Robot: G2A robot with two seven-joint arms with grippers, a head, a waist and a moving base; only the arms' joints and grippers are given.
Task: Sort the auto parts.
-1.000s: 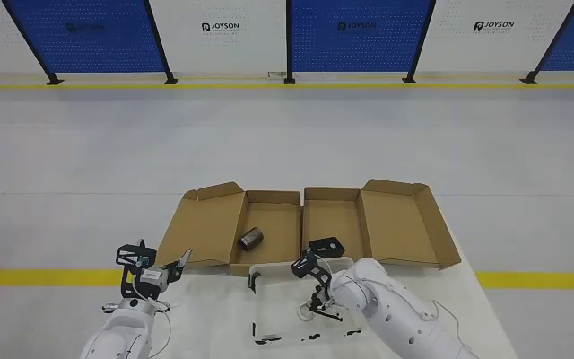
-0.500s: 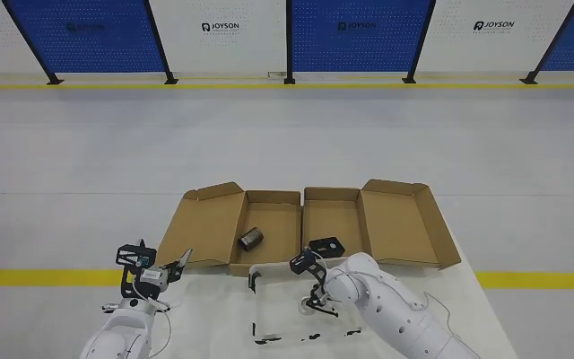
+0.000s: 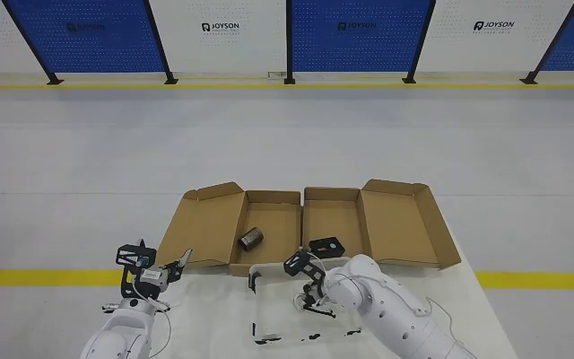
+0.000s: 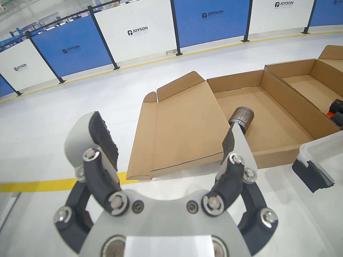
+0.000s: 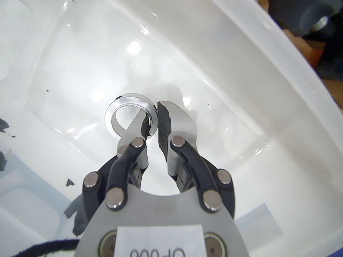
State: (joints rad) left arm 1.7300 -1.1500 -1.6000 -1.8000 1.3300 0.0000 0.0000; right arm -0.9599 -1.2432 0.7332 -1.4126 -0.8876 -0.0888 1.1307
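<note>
My right gripper (image 5: 153, 113) is down inside a clear white plastic bin (image 5: 241, 54) and is shut on the wall of a silver metal ring (image 5: 130, 98), one finger inside it and one outside. In the top view this gripper (image 3: 309, 301) is near the table's front, just before the two cardboard boxes. A dark metal cylinder (image 3: 250, 238) lies in the left box (image 3: 278, 220). A black part with orange (image 3: 326, 245) lies in the right box (image 3: 341, 215). My left gripper (image 4: 163, 129) stands open and holds nothing, at the table's front left, facing the cylinder (image 4: 241, 116).
Both boxes have their flaps spread outward, left flap (image 4: 174, 124) toward my left gripper. The bin's rim and black latch (image 4: 312, 173) show beside the left box. Small dark scraps (image 5: 69, 181) lie near the bin.
My right arm has edged a little to the left over the bin. The left arm has stayed still.
</note>
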